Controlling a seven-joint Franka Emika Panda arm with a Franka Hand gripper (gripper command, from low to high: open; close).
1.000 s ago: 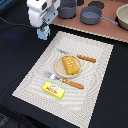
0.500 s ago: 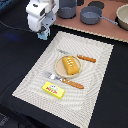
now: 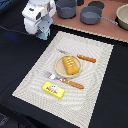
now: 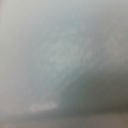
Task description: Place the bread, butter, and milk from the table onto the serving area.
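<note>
The gripper (image 3: 42, 35), empty but its opening impossible to judge, hovers beside the serving area's (image 3: 95, 80) far corner, well apart from the bread (image 3: 70, 65).

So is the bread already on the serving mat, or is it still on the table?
On the mat. The bread lies flat on the round plate, which sits on the cream mat, with the butter nearby.

Mat centre: we see the plate (image 3: 59, 69) with the loaf (image 3: 70, 65) on it, fork (image 3: 66, 82) and knife (image 3: 80, 57) flanking.
Mat near edge: yellow box (image 3: 54, 89) lies flat; bare mat (image 3: 95, 97) beside it.
Far side: grey pots (image 3: 90, 14) stand on the board (image 3: 112, 31).
Tabletop (image 3: 17, 55): bare at the exterior view's left.
Wrist view: blurred grey, nothing discernible.
</note>
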